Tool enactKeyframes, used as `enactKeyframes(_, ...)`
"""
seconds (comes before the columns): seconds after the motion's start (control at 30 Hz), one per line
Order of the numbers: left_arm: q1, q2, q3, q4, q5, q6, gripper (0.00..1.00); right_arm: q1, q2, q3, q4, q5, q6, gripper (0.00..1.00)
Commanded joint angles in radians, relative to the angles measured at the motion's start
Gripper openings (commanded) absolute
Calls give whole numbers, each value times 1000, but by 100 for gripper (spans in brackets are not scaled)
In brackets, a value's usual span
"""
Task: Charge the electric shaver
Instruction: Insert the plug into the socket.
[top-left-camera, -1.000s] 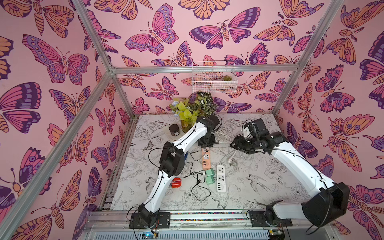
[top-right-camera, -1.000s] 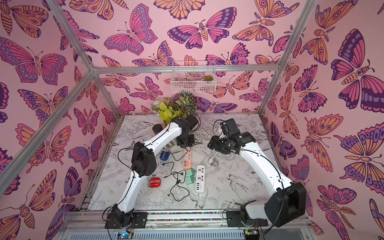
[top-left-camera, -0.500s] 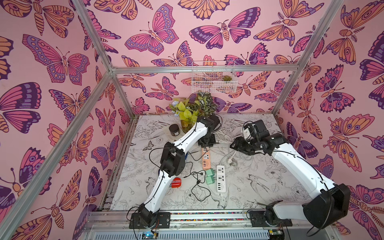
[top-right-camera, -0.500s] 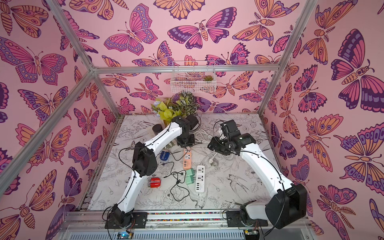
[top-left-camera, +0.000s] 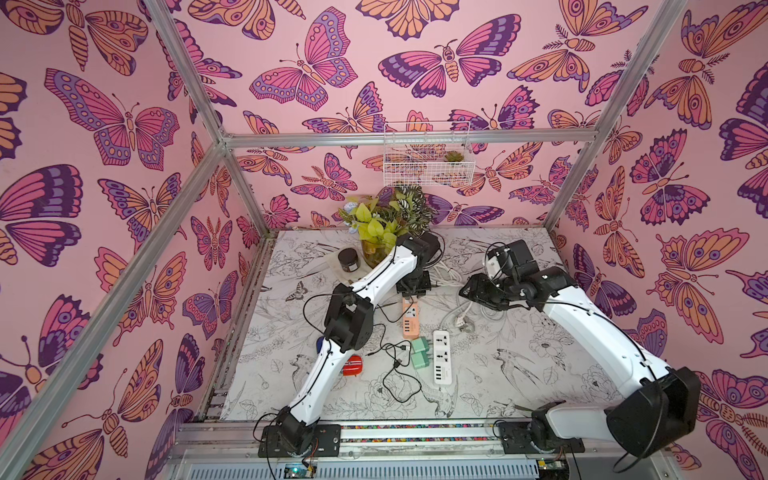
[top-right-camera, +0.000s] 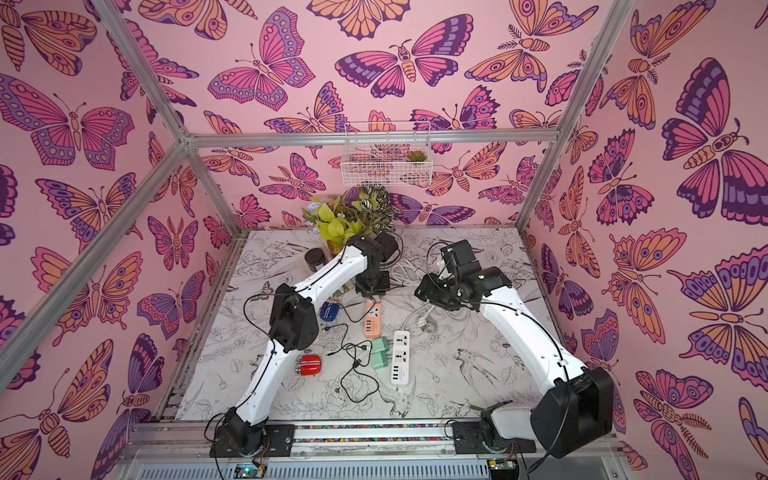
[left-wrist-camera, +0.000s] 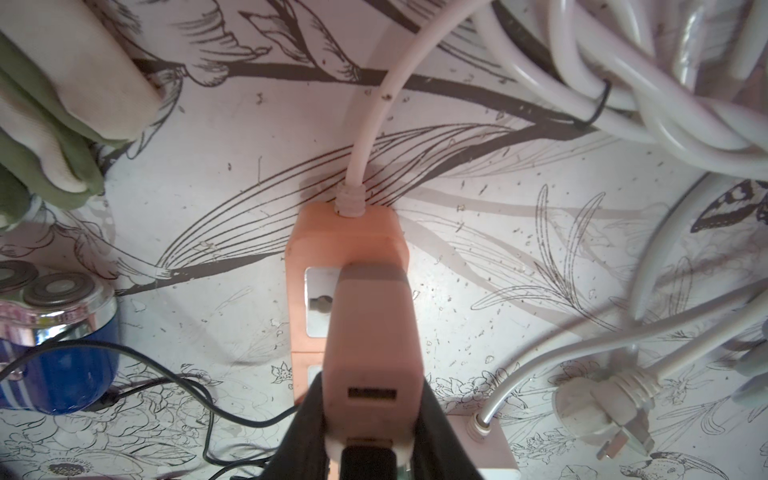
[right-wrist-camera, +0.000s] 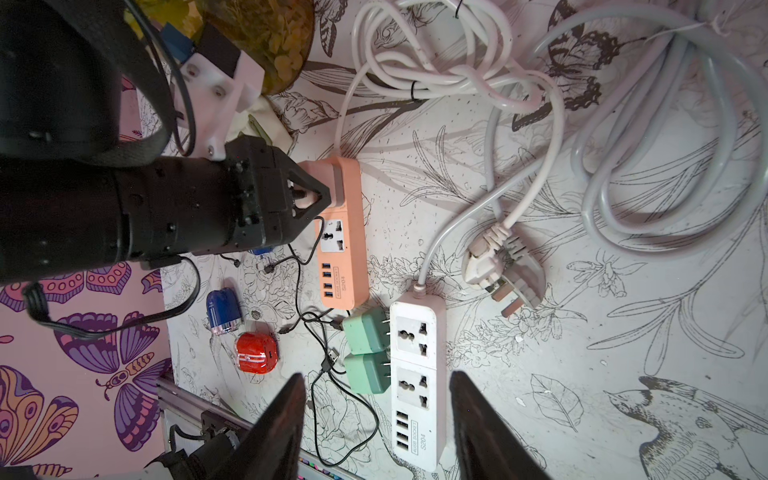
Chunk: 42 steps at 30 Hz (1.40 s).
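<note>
Left wrist view shows the left gripper (left-wrist-camera: 370, 419) closed on a peach adapter (left-wrist-camera: 372, 332), with its black fingers (left-wrist-camera: 305, 419) pressing on the two sides of the block. The adapter stands over the socket of the orange power strip (left-wrist-camera: 349, 232) that is nearest to the strip's white cord (left-wrist-camera: 374, 108); whether the pins are fully inside I cannot tell. A USB port on the adapter faces the camera and has nothing in it. The blue shaver (left-wrist-camera: 62, 357) lies on the table (left-wrist-camera: 498, 257) beside the strip, apart from it, with its round silver heads visible. A thin black cable (right-wrist-camera: 299, 282) runs on the table near it; I cannot tell if it is plugged into the shaver. In the right wrist view the red shaver (right-wrist-camera: 255, 353) lies just beside the blue one, closer to the front edge of the table. The right gripper (right-wrist-camera: 377, 376) is open quite wide, with nothing between its fingers, and hangs above the table. Below it lie the white power strip (right-wrist-camera: 417, 316) and two green adapters (right-wrist-camera: 365, 332), which touch its side. Bundles of white cord (right-wrist-camera: 436, 79) lie at the back of the table, and two loose plugs (right-wrist-camera: 498, 266) rest beside the white strip.
</note>
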Motion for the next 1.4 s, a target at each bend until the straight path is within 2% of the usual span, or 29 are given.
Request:
enactKeyframes(0.0, 1, 26, -47, -35, -40, -3, 0, -8, -18, -8, 10, -5, 5, 57)
enactKeyframes(0.17, -6, 64, -47, -41, -59, -4, 0, -9, -9, -13, 18, -8, 12, 57)
enactKeyframes(0.3, -14, 114, -16, -69, -122, 9, 0, -9, -10, -12, 11, 6, 13, 57)
enactKeyframes(0.5, -19, 147, -15, -78, -110, 13, 0, -9, -13, -20, 11, 13, 14, 57)
enactKeyframes(0.53, -20, 136, -8, -78, -110, 12, 2, -9, -13, -19, 12, 14, 14, 57)
enactKeyframes(0.6, -23, 101, 12, -78, -106, 15, 17, -9, -13, -19, 11, 17, 13, 57)
enactKeyframes(0.9, -54, -153, 22, -82, -18, -11, 57, -9, -1, -2, 18, 36, 19, 59)
enactKeyframes(1.1, -40, -286, -17, -81, 15, -64, 63, -6, 12, 7, 27, 48, 32, 59)
enactKeyframes(1.23, 24, -453, -163, -45, 18, -152, 61, 8, 10, 22, 38, 71, 35, 58)
enactKeyframes(1.37, 184, -773, -635, 196, 101, -372, 56, 66, 12, 39, 68, 98, 38, 58)
